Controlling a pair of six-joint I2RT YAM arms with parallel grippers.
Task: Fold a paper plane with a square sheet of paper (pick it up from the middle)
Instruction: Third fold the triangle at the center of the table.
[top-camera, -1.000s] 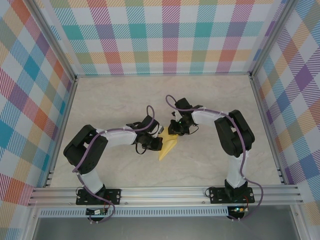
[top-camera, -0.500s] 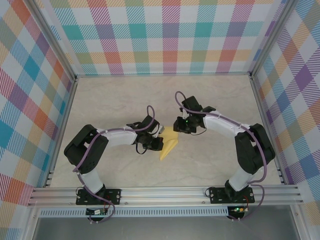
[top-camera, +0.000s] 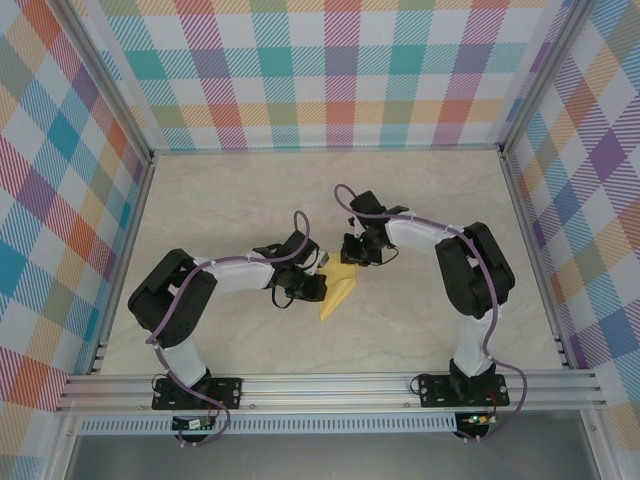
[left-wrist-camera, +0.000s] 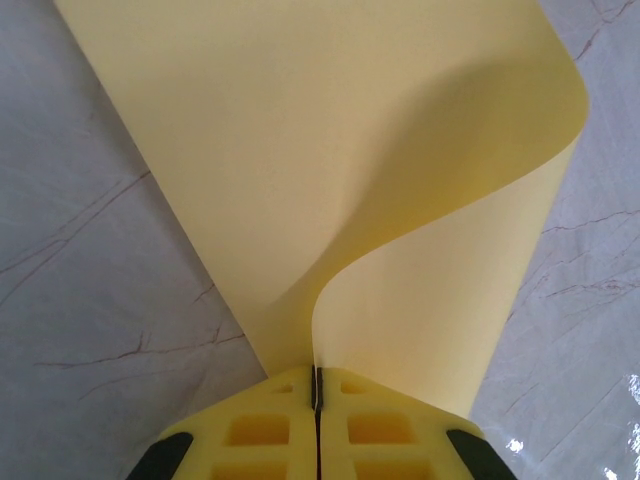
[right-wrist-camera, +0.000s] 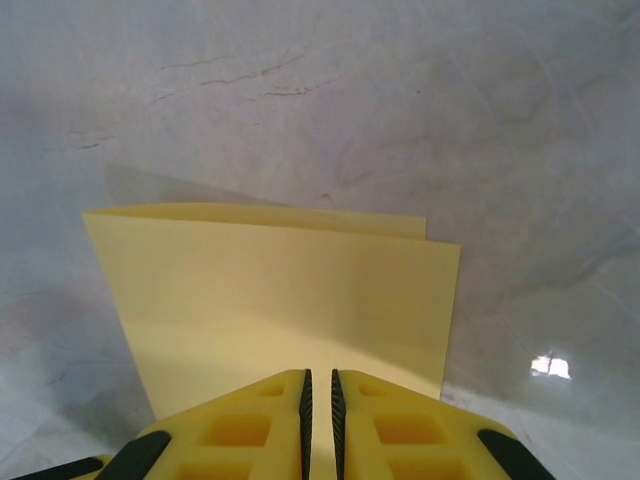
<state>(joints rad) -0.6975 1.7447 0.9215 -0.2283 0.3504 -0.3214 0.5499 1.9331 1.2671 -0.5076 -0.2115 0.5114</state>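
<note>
I am pinching the yellow sheet of paper (top-camera: 337, 294) with my left gripper (top-camera: 318, 287), both pads pressed flat together on its edge. From that pinch the sheet is curling up and over in a soft bend, away from the fingers. The paper is sitting near the middle of the marble-patterned table (top-camera: 220, 200), between my two arms. My right gripper (top-camera: 351, 262) is hovering at the far edge of the sheet, where two layers are lying one on the other. Its fingers are standing almost together with a thin slit between them. I cannot tell whether they are gripping the paper.
</note>
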